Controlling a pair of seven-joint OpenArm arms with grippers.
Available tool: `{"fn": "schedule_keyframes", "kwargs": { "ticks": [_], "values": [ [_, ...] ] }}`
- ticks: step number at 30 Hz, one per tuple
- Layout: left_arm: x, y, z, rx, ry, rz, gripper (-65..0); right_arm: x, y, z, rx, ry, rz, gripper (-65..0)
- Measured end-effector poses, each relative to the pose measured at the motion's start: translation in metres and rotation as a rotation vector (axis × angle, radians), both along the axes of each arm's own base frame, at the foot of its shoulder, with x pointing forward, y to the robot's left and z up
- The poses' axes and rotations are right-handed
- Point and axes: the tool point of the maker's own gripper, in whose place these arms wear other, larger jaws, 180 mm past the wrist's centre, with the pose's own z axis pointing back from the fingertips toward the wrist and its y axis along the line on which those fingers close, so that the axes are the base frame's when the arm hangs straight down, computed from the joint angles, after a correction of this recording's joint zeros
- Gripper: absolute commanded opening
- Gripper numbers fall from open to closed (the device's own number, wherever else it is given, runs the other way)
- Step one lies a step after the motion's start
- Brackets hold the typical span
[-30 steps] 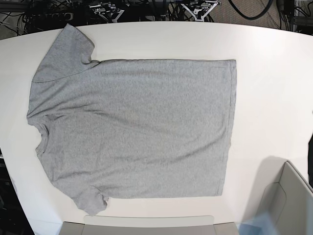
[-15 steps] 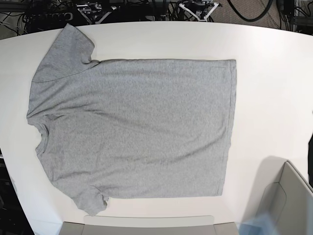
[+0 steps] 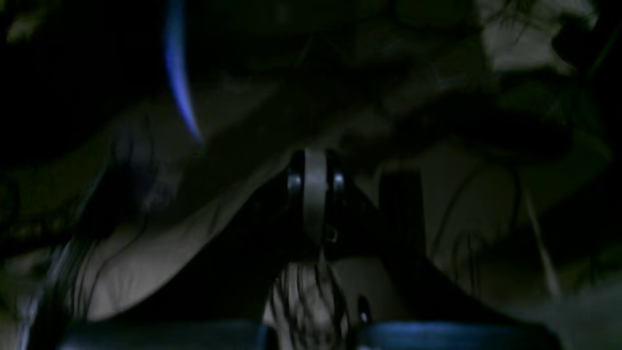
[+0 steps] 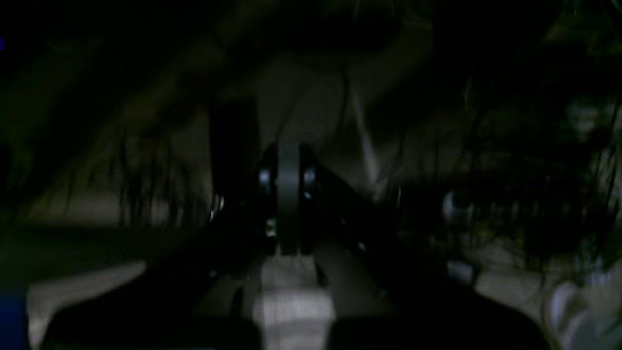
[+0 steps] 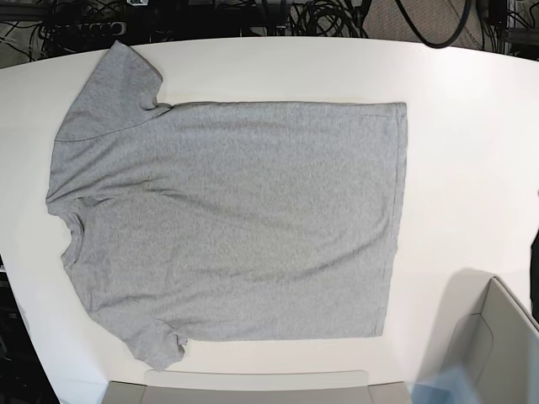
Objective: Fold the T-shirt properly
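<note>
Base view shows the T-shirt (image 5: 227,223) spread flat, plain side up, on the white table (image 5: 472,151), neck at the left edge. In the dark wrist views, the right gripper (image 4: 288,194) and the left gripper (image 3: 315,192) each have jaws pressed together, holding nothing.

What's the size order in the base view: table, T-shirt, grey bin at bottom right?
1. table, fills most of the frame
2. T-shirt, spread flat on it
3. grey bin, cut off by the frame edge, so its true size is unsure
</note>
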Motion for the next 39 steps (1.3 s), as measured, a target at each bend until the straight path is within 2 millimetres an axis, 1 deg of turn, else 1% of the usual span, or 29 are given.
{"fn": "schedule_keyframes", "kwargs": {
  "ticks": [1, 2, 4, 6, 8, 9, 11, 13, 14, 16, 19, 20, 21, 23, 24, 25, 27, 30, 33, 35, 37, 39],
  "values": [
    [0.006, 0.003, 0.007, 0.012, -0.039, -0.003, -58.3, -0.008, 0.002, 0.002, 0.006, 0.003, 0.004, -64.4],
    [0.008, 0.006, 0.015, 0.024, -0.076, -0.007, -58.0, -0.01, 0.003, 0.008, 0.007, -0.02, 0.001, -64.4],
    [0.007, 0.012, 0.033, 0.05, -0.131, -0.015, -57.9, -0.004, 0.01, 0.02, 0.025, -0.076, 0.022, -64.4],
    [0.01, 0.017, 0.06, 0.079, -0.217, -0.024, -57.9, 0.017, 0.019, 0.047, 0.05, -0.212, 0.033, -63.7],
    [0.013, 0.021, 0.086, 0.109, -0.291, -0.039, -57.8, 0.024, 0.031, 0.076, 0.083, -0.302, 0.05, -59.8],
    [0.019, 0.022, 0.098, 0.122, -0.329, -0.045, -57.8, 0.025, 0.037, 0.093, 0.099, -0.35, 0.058, -57.2],
    [0.029, 0.025, 0.117, 0.139, -0.388, -0.054, -57.8, 0.026, 0.045, 0.121, 0.117, -0.409, 0.07, -53.4],
    [0.039, 0.026, 0.135, 0.149, -0.436, -0.061, -57.8, 0.037, 0.053, 0.151, 0.14, -0.493, 0.087, -52.4],
    [0.044, 0.027, 0.142, 0.154, -0.45, -0.062, -57.8, 0.046, 0.054, 0.165, 0.147, -0.544, 0.088, -52.4],
    [0.05, 0.03, 0.149, 0.156, -0.45, -0.058, -57.8, 0.061, 0.053, 0.19, 0.147, -0.627, 0.085, -52.2],
    [0.052, 0.032, 0.142, 0.149, -0.395, -0.049, -57.8, 0.078, 0.039, 0.219, 0.144, -0.726, 0.02, -51.8],
    [0.052, 0.033, 0.14, 0.146, -0.382, -0.048, -57.8, 0.084, 0.036, 0.227, 0.155, -0.745, -0.008, -50.7],
    [0.053, 0.032, 0.14, 0.146, -0.383, -0.05, -57.8, 0.09, 0.036, 0.234, 0.169, -0.76, -0.025, -48.2],
    [0.055, 0.032, 0.139, 0.147, -0.384, -0.049, -57.8, 0.107, 0.033, 0.244, 0.181, -0.754, -0.027, -43.4],
    [0.055, 0.033, 0.139, 0.146, -0.384, -0.046, -57.8, 0.113, 0.025, 0.249, 0.177, -0.758, -0.051, -41.9],
    [0.055, 0.033, 0.139, 0.146, -0.384, -0.046, -57.8, 0.119, 0.014, 0.255, 0.173, -0.763, -0.09, -41.5],
    [0.055, 0.032, 0.139, 0.145, -0.383, -0.049, -57.8, 0.127, 0.002, 0.262, 0.167, -0.759, -0.112, -41.5],
    [0.055, 0.032, 0.139, 0.146, -0.383, -0.049, -57.8, 0.137, -0.009, 0.257, 0.181, -0.667, -0.138, -41.5],
    [0.055, 0.032, 0.139, 0.146, -0.384, -0.049, -57.8, 0.146, -0.019, 0.248, 0.244, -0.531, -0.18, -41.5],
    [0.055, 0.032, 0.139, 0.147, -0.383, -0.049, -57.8, 0.148, -0.019, 0.244, 0.324, -0.452, -0.193, -41.5],
    [0.055, 0.032, 0.139, 0.147, -0.384, -0.049, -57.8, 0.149, -0.017, 0.24, 0.439, -0.396, -0.192, -41.5],
    [0.055, 0.032, 0.139, 0.146, -0.383, -0.049, -57.8, 0.148, -0.023, 0.241, 0.525, -0.377, -0.197, -41.5]
  ]
}}
